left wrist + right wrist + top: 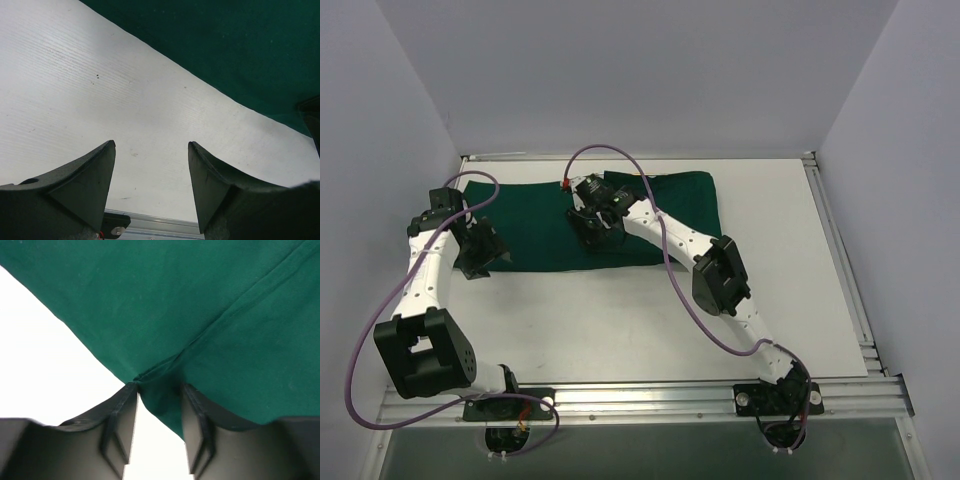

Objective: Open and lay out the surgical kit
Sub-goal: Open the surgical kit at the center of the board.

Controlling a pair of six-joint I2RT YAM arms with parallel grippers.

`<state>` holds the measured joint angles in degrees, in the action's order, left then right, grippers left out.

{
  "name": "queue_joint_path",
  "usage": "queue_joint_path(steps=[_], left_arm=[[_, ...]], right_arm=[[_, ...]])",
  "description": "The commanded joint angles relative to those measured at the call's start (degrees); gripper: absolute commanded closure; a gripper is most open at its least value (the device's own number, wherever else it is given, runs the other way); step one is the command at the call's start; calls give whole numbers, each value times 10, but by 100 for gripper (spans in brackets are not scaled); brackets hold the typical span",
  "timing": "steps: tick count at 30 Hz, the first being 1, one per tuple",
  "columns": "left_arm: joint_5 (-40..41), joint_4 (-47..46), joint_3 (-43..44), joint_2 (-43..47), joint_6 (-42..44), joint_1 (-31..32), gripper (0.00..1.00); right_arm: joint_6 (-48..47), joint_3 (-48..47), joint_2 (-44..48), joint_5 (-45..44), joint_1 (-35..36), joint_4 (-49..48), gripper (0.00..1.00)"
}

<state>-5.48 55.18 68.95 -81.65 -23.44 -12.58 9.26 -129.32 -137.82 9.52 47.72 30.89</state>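
KIT: green drape folded, its corner between the jaws of right gripper | RIGHT: part-open, no clamp evident | LEFT: left gripper wide, empty, drape edge ahead-right | STEP: first unfold | NEXT: clamp corner, draw flap outward

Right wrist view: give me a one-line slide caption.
Right gripper, jaws apart, straddles a folded corner of the green drape on the white table.

Bright even light; faint shadows; wrist views slightly soft.
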Motion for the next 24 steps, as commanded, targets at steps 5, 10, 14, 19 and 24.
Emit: queue_joint_path(steps=[5,10,14,19,24], left_arm=[[2,11,15,11,13,-3,32],[-1,12,15,11,16,-2,32],[0,15,16,12,17,-3,32],[1,17,20,18,16,-3,32],[-9,2,8,25,10,-3,31]], right_arm=[[6,-19,-8,-19,4,0,67],[8,-18,-11,-15,4,0,72],[19,-23,-12,-11,0,-4,100],[65,-16,32,-9,-40,-34,100],[130,65,146,-34,-182,-68,100]])
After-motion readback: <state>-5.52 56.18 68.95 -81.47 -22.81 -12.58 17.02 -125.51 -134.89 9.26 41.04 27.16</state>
